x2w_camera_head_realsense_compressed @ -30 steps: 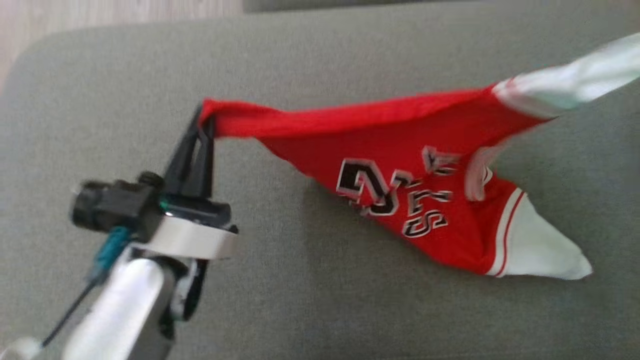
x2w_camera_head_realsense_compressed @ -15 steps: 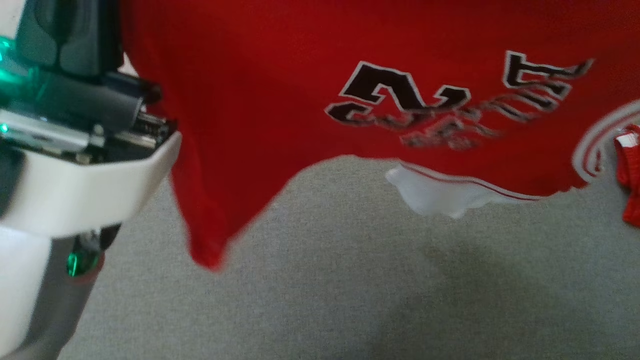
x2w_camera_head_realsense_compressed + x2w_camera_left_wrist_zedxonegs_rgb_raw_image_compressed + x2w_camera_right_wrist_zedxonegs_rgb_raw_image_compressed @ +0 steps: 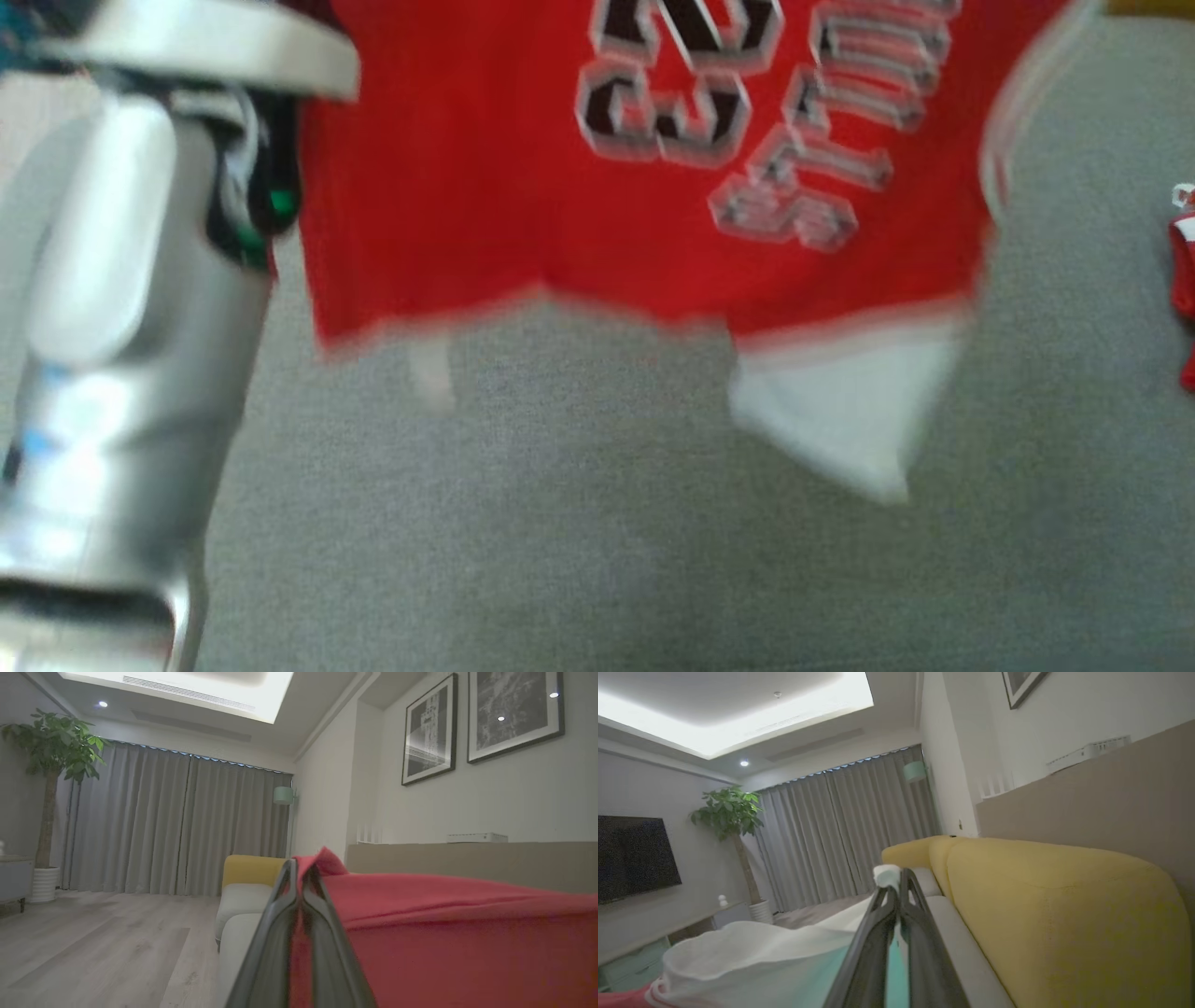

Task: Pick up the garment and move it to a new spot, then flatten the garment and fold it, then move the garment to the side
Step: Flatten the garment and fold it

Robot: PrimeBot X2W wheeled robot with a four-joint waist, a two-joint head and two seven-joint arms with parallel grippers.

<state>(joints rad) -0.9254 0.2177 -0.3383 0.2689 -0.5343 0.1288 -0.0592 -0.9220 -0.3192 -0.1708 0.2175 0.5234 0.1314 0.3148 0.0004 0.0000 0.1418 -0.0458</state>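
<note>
The garment (image 3: 485, 187) is a red jersey with black-and-white lettering and white sleeves. It hangs spread in the air above the grey sofa seat (image 3: 597, 560), one white sleeve (image 3: 840, 420) dangling at its lower edge. My left gripper (image 3: 299, 870) is shut on a red edge of the garment (image 3: 444, 924), which stretches away to the right in the left wrist view. My right gripper (image 3: 894, 879) is shut on a white sleeve (image 3: 761, 947) of the garment. My left forearm (image 3: 121, 327) rises at the head view's left.
A second red item (image 3: 1184, 289) lies at the right edge of the seat. A yellow sofa backrest (image 3: 1064, 914) runs close to my right gripper. A wooden floor (image 3: 93, 947), grey curtains (image 3: 177, 826) and a potted plant (image 3: 51, 756) lie beyond the sofa's end.
The garment has gone from being held stretched low over the seat to hanging higher and spread above it. The head view has shifted, and my left arm has risen toward the top of it.
</note>
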